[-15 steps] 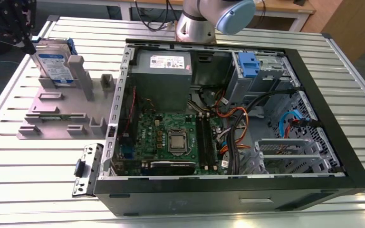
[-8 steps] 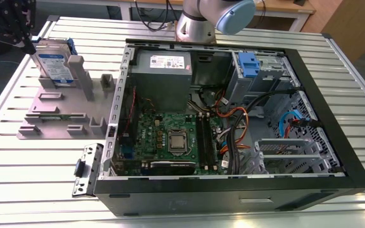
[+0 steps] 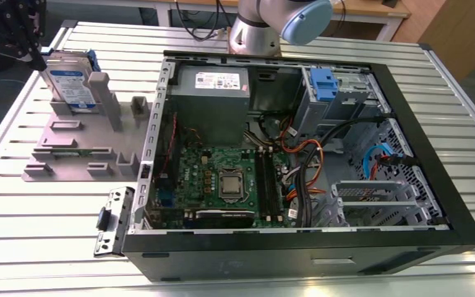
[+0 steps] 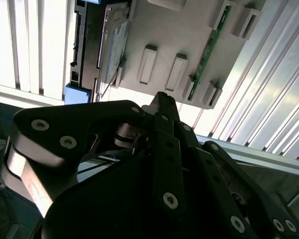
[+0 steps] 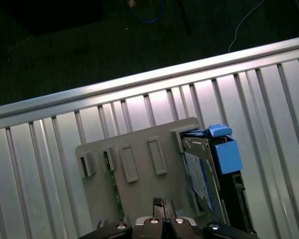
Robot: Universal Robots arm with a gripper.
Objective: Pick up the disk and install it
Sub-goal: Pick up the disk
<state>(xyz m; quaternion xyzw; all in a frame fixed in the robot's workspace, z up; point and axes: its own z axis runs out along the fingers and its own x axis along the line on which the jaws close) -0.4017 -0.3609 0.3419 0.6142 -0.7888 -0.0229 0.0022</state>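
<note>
The gripper [image 5: 162, 205] was shut with nothing held, its two black fingertips pressed together. In both wrist views it hung over the grey fixture plate [image 5: 139, 144], near the disk [image 5: 202, 174] but not touching it. From where I stood, the arm's dark end was out over the far corner of the table, on the exterior view's left, just above the disk [image 3: 68, 83].

The disk stood on its edge in a slot at the far end of the fixture plate [image 3: 72, 142], propped against a grey upright. Its white-and-blue label faced outward and its blue caddy [image 5: 224, 152] wrapped its rim. It was well outside the computer, not installed.

A thin green circuit strip [image 5: 112, 184] sat in another slot of the same plate, apart from the disk. The plate lay flat on the slatted metal table [image 3: 39, 247], just beside the open computer case [image 3: 435, 185].

The case lay on its side with the cover off. Inside it were the green motherboard [image 3: 221, 179], the grey power supply box [image 3: 213, 93] at the far end, and a second blue caddy [image 3: 324, 83] seated in its bay toward the exterior view's right. Orange, black and blue cables ran between them.

A small metal bracket [image 3: 114, 219] lay loose on the table by the case's near corner
</note>
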